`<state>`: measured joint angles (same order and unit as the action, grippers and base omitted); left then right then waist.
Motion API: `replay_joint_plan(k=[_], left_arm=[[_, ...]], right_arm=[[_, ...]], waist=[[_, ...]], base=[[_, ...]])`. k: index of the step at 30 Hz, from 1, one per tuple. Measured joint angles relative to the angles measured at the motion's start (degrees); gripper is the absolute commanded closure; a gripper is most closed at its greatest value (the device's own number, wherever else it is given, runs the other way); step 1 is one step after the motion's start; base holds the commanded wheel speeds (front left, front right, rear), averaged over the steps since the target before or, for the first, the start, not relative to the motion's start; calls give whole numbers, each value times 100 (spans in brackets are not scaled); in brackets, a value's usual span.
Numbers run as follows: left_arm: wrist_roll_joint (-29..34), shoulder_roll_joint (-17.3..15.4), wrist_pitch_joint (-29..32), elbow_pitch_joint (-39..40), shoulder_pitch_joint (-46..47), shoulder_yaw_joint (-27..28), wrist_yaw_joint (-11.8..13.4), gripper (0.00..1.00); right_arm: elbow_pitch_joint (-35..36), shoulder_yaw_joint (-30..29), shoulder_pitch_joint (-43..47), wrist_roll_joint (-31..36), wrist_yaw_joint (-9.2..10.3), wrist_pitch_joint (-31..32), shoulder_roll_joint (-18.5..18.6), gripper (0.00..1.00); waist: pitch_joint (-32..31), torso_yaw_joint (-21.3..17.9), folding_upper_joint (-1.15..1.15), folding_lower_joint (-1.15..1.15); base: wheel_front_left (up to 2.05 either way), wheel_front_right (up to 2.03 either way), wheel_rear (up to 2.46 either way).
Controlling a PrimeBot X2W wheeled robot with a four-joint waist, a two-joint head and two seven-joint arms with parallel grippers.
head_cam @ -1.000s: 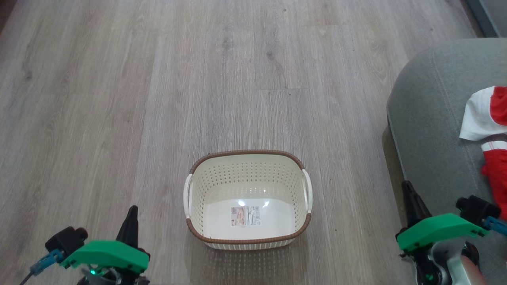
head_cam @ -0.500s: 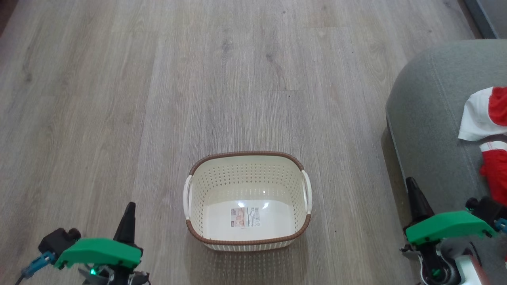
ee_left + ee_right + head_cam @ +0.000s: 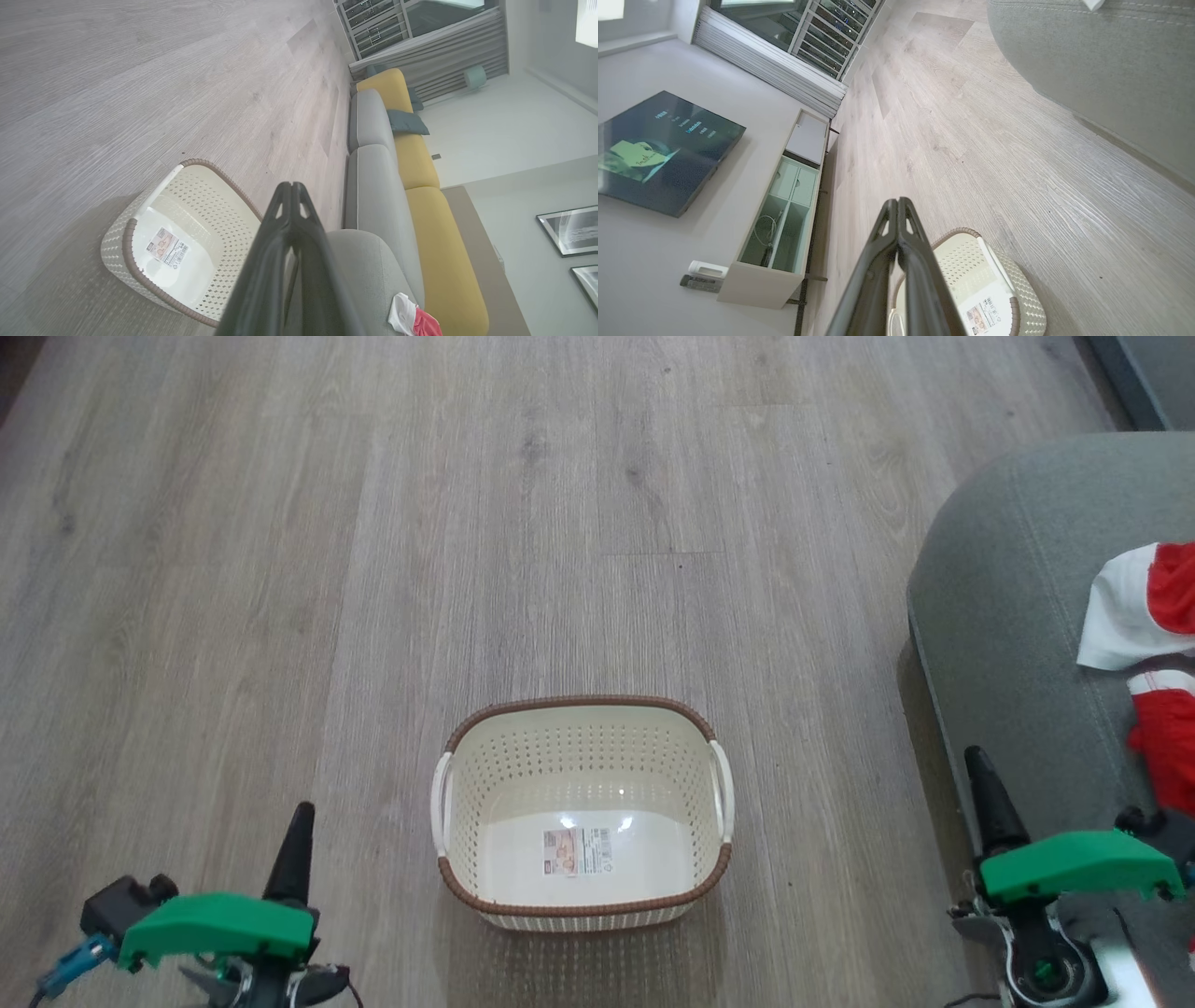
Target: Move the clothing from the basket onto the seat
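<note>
The basket [image 3: 579, 702] is empty and the clothing [image 3: 1165, 747] lies on the seat [image 3: 1018, 616], so I judge the work finished. My left gripper [image 3: 302, 814] and right gripper [image 3: 976, 758] are clenched on nothing; I would park them gently.

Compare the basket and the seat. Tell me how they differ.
Contents: the basket is empty but for a label; the seat bears the red and white clothing. Material: the basket is cream perforated plastic with a brown rim; the seat is grey-green fabric. Size: the basket is small; the seat is far bigger. Both stand on the wooden floor and have rounded corners.
</note>
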<state>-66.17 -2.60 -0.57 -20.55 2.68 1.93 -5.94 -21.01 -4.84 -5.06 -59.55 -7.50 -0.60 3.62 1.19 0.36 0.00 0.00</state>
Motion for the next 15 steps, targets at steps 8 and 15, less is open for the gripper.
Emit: replay_joint_plan(k=[8,15], left_arm=[[-468,3,122,91,4,30,-42,100],[-886,5,233,134,8,82,-45,100]], right_arm=[[88,-37,1,-601,0,115,-11,100],[156,-85,2,-1118,0,221,-22,100]], waist=[[-19,-7,0,0],[-36,-13,0,0]], base=[[0,0,0],[0,0,0]])
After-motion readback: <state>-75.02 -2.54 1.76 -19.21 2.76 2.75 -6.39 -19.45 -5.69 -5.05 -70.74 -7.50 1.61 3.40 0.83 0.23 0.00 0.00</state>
